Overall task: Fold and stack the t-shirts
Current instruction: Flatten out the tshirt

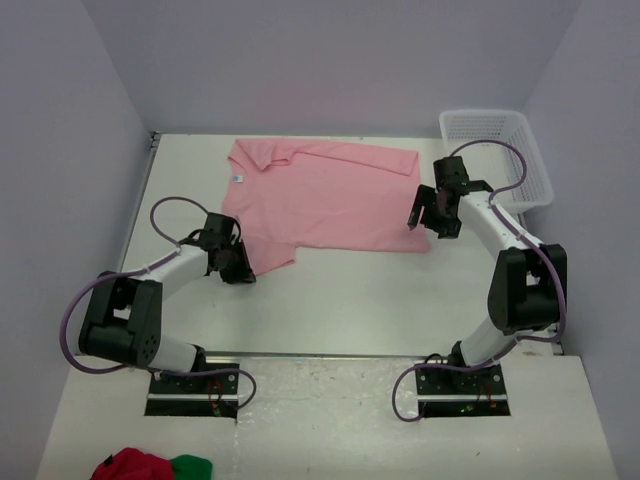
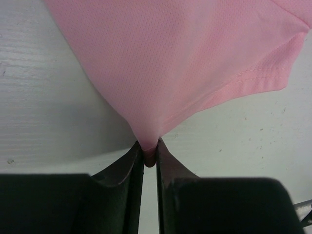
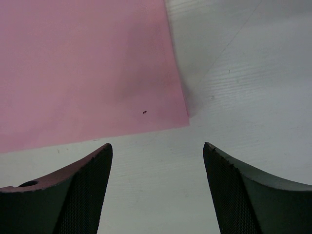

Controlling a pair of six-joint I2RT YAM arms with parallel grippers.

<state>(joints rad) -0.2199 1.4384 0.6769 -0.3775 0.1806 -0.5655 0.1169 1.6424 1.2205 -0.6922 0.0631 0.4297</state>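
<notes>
- A light pink t-shirt (image 1: 320, 205) lies spread flat on the far half of the white desk (image 1: 350, 310), turned sideways, between the two arms.
- Its collar (image 1: 262, 152) is at the far left, with a small white neck label (image 1: 238, 178) just beside it; the straight bottom edge runs along the right.
- The left end effector (image 1: 240, 268) sits low at the shirt's near-left corner, where a sleeve-like flap juts toward the near side.
- In the left wrist view, the left end effector (image 2: 149, 150) is narrow, its two dark fingers (image 2: 127, 170) pinching a small peak of the t-shirt (image 2: 185, 63). The fabric fans out from that pinch, and a stitched hem curves off to the right.
- The right end effector (image 1: 428, 215) hangs above the shirt's near-right corner, apart from the cloth.
- In the right wrist view, the right end effector (image 3: 156, 151) is wide, with nothing between its fingers (image 3: 90, 180). The corner of the t-shirt (image 3: 83, 73) lies flat on the bare desk (image 3: 253, 73) just beyond the fingertips, casting a soft shadow on its right side.
- A white mesh basket (image 1: 497, 160) stands at the far right corner of the desk, beside the right arm.
- A bundle of red and green cloth (image 1: 150, 467) shows at the near left edge, in front of the arm bases.
</notes>
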